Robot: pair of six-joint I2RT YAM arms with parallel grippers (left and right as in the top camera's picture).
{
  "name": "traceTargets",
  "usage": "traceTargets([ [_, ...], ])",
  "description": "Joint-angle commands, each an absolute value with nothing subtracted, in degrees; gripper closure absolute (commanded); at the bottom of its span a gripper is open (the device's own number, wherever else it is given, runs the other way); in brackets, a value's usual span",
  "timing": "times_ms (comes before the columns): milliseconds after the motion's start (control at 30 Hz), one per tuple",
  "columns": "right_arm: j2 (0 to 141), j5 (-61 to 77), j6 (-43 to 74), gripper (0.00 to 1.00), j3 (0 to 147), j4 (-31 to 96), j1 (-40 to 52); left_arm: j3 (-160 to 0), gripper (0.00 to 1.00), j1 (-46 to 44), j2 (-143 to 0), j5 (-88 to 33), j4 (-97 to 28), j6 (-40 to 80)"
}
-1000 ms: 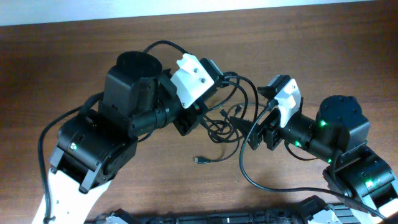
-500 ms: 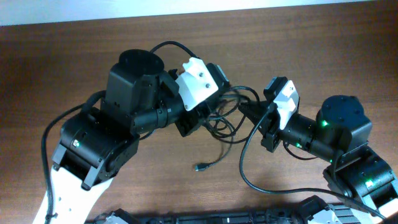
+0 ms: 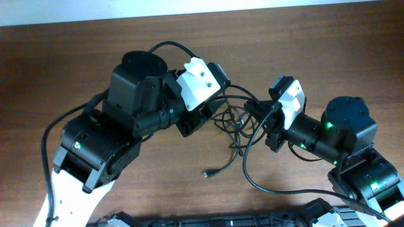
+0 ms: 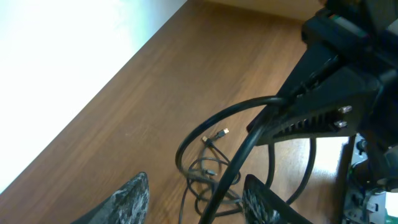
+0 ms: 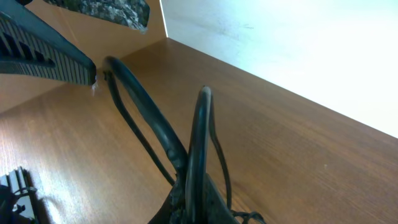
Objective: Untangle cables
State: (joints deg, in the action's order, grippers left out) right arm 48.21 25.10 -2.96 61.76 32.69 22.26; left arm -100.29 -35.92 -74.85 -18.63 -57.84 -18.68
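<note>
One tangle of thin black cables [image 3: 232,123] hangs in the air, at about eight o'clock from the right gripper [image 3: 251,108], which is pinched tight on a loop of it. The left gripper [image 4: 199,208] has its fingers [image 4: 134,199] well apart, and one strand runs up between them. Count: two grippers, one knot whose separate cords can't be told apart, and one loose plug end [image 3: 207,173] trailing at seven o'clock of it.
</note>
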Motion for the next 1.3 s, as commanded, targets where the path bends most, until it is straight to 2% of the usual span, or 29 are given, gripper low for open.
traceTargets([
  [0, 47.92, 24.58, -2.5, 0.96, 61.84, 31.86, 22.11, -101.03, 0.51, -35.83, -75.0, -17.08, -58.43, -18.74],
  [133, 47.92, 23.05, -0.49, 0.96, 61.84, 30.83, 22.06, -101.03, 0.4, -35.83, -75.0, -15.44, -59.02, -18.74],
  [300, 47.92, 9.26, 8.23, 0.96, 62.57, 27.4, 22.06, -101.03, 0.37, -35.81, -75.0, -8.71, -59.29, -18.5],
  [400, 47.94, 1.8, 9.78, 0.96, 65.36, 26.63, 22.06, -101.03, 0.34, -35.81, -75.0, 3.64, -59.22, -9.61],
  [500, 47.94, -10.39, 9.74, 0.96, 69.3, 23.0, 22.06, -101.03, 0.18, -35.81, -75.0, 16.67, -59.61, 0.82],
  [567, 47.92, -15.53, 9.69, 0.96, 71.26, 20.38, 22.06, -101.03, 0.12, -35.81, -75.0, 17.65, -59.68, 1.98],
  [633, 47.94, -19.86, 8.86, 0.96, 73.52, 15.79, 22.06, -101.03, 0.1, -35.81, -75.0, 17.63, -59.68, 1.98],
  [833, 47.92, -20.18, 3.2, 0.96, 76.23, -2.55, 22.06, -101.03, 0.03, -35.83, -75.0, 17.61, -59.86, 1.98],
  [1067, 50.28, -20.23, 3.18, 0.96, 76.18, 2.61, 22.06, -101.03, 0.01, -35.81, -75.0, 17.61, -59.86, 1.96],
  [1267, 53.17, -19.97, 3.25, 0.96, 76.2, 1.06, 22.11, -101.03, 0.01, -35.83, -75.0, 17.56, -60.4, 1.98],
])
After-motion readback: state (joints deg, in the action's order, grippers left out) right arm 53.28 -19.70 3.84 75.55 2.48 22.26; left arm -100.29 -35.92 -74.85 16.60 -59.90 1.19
